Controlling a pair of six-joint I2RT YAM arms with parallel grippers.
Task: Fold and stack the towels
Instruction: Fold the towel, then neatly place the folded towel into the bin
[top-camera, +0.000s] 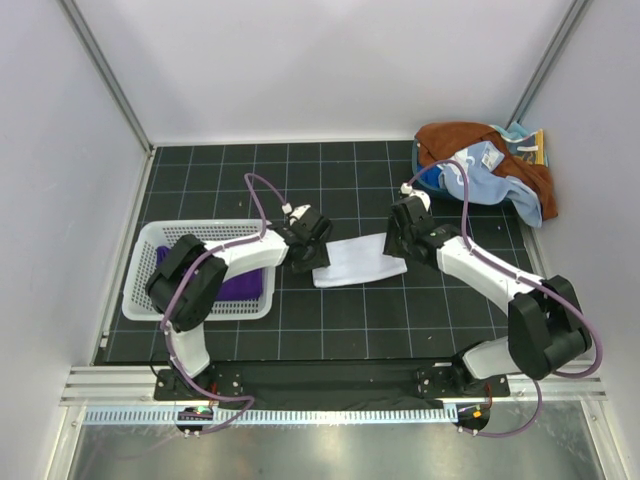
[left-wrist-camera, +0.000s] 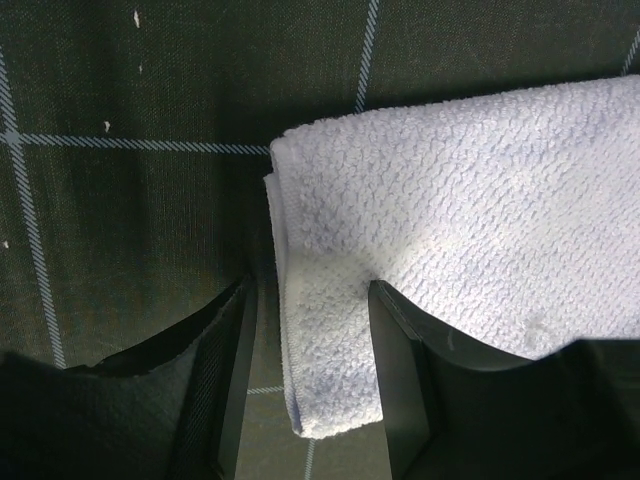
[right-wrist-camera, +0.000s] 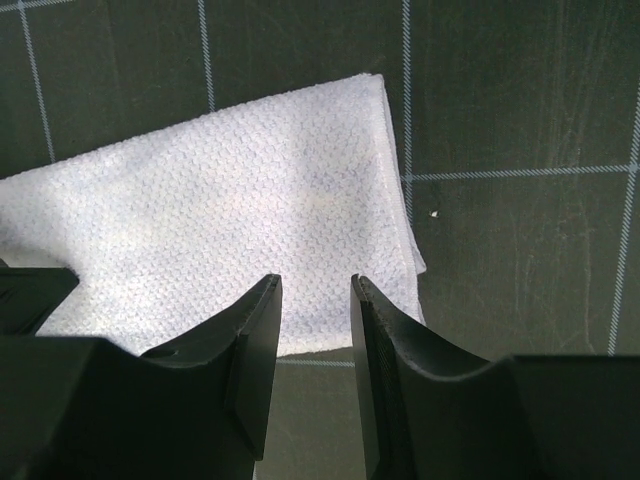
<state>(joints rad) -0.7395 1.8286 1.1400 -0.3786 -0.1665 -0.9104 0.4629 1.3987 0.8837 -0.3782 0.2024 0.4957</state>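
Observation:
A plain white towel (top-camera: 358, 261) lies folded on the dark mat between my two grippers. My left gripper (top-camera: 314, 260) is open at its left end; in the left wrist view the towel's (left-wrist-camera: 450, 210) folded corner lies between the jaws of the gripper (left-wrist-camera: 310, 300), with a gap on the left side. My right gripper (top-camera: 393, 248) is open at the right end; in the right wrist view it (right-wrist-camera: 315, 290) hovers over the towel's (right-wrist-camera: 240, 200) near edge. A dark purple towel (top-camera: 243, 286) lies in the basket. Rust-brown (top-camera: 447, 140) and light blue (top-camera: 500, 178) towels are heaped at the back right.
The white slotted basket (top-camera: 147, 262) stands at the left of the mat, beside the left arm. White walls enclose the table on three sides. A metal rail (top-camera: 330, 385) runs along the near edge by the arm bases.

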